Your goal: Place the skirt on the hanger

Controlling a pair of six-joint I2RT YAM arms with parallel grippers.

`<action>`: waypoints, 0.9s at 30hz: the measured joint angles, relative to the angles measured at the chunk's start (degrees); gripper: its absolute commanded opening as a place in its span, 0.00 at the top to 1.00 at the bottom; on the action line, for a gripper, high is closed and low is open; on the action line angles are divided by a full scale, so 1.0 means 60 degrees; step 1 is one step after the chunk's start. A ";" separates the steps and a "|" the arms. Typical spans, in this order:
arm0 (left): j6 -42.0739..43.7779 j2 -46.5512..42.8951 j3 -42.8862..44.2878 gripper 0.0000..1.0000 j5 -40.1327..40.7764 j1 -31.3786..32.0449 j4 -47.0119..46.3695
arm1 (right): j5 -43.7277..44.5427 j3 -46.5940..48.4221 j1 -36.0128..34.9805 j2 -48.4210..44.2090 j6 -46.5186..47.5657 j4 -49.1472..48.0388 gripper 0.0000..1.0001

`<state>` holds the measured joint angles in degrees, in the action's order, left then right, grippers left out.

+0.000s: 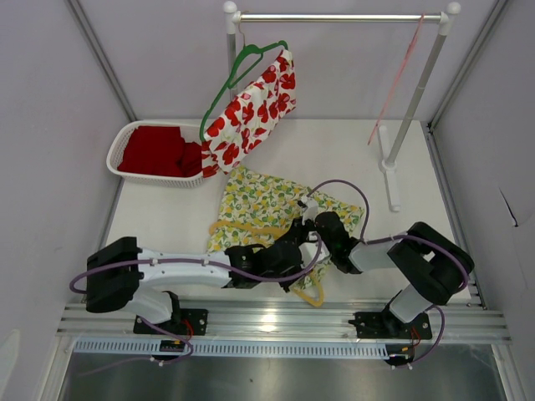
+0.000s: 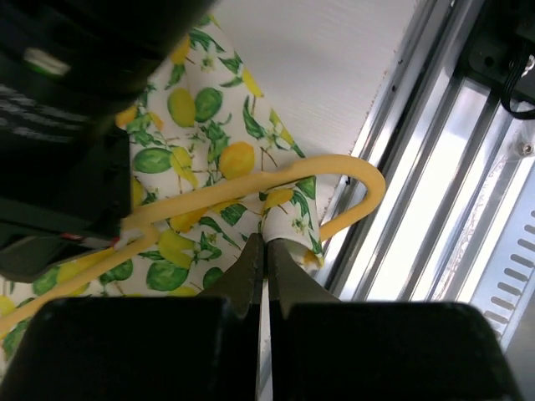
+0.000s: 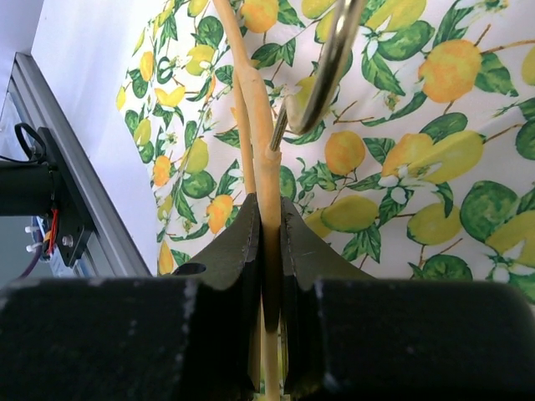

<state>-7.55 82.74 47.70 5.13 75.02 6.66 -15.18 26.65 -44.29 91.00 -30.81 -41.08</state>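
Both pinched: left gripper point(image 2: 265, 242) on skirt point(image 2: 201, 109), right gripper point(image 3: 269, 219) on hanger point(image 3: 266, 159).

White-walled lab enclosure point(image 1: 50, 125), aluminium rail point(image 1: 276, 322)

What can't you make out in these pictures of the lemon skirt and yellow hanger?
Left wrist: the hanger's long end runs off the left edge, partly under the right arm.
Right wrist: the metal hook is cut off by the top edge.
Top view: the left arm and right arm cover where the skirt is gripped.
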 measured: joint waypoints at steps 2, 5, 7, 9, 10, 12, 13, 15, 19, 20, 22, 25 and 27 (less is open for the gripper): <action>0.0011 -0.0200 0.0233 1.00 -0.0142 -0.0226 0.0346 | 0.0025 0.0000 0.0000 0.0044 0.0000 -0.0051 1.00; 0.0025 -0.0386 0.0841 1.00 -0.0168 -0.0393 0.0827 | 0.0044 0.0029 0.0000 0.0098 -0.0007 -0.0117 1.00; 0.0062 -0.0430 0.1220 1.00 -0.0164 -0.0415 0.1118 | 0.0040 0.0051 -0.0004 0.0102 -0.0007 -0.0149 1.00; 0.0091 -0.0437 0.1417 1.00 -0.0186 -0.0423 0.1319 | 0.0040 0.0066 -0.0004 0.0117 -0.0007 -0.0157 1.00; 0.0091 -0.0437 0.1472 1.00 -0.0219 -0.0426 0.1410 | 0.0040 0.0069 -0.0004 0.0131 -0.0007 -0.0153 1.00; 0.0091 -0.0437 0.1559 1.00 -0.0291 -0.0441 0.1650 | 0.0058 0.0069 -0.0004 0.0171 -0.0007 -0.0157 1.00; 0.0091 -0.0437 0.1606 1.00 -0.0342 -0.0448 0.1781 | 0.0062 0.0069 -0.0004 0.0178 -0.0007 -0.0153 1.00; 0.0091 -0.0441 0.1734 1.00 -0.0455 -0.0495 0.2036 | 0.0066 0.0069 -0.0004 0.0182 -0.0007 -0.0157 1.00; 0.0146 -0.0481 0.2087 1.00 -0.0809 -0.0670 0.2572 | 0.0073 0.0076 -0.0004 0.0189 -0.0007 -0.0153 1.00; 0.0193 -0.0484 0.2208 1.00 -0.0911 -0.0729 0.2685 | 0.0076 0.0087 -0.0004 0.0204 -0.0007 -0.0153 1.00; 0.0266 -0.0492 0.2433 1.00 -0.1111 -0.0871 0.2863 | 0.0095 0.0124 -0.0004 0.0226 -0.0004 -0.0109 1.00; 0.0291 -0.0492 0.2656 1.00 -0.1410 -0.1082 0.3031 | 0.0109 0.0200 -0.0015 0.0226 0.0000 -0.0029 1.00; 0.0335 -0.0492 0.2714 1.00 -0.1694 -0.1188 0.3093 | 0.0127 0.0237 -0.0022 0.0226 0.0000 0.0015 1.00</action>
<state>-5.54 79.79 63.99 -5.04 67.90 25.21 -14.41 28.08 -44.42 92.36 -30.81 -40.99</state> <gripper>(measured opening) 0.010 0.099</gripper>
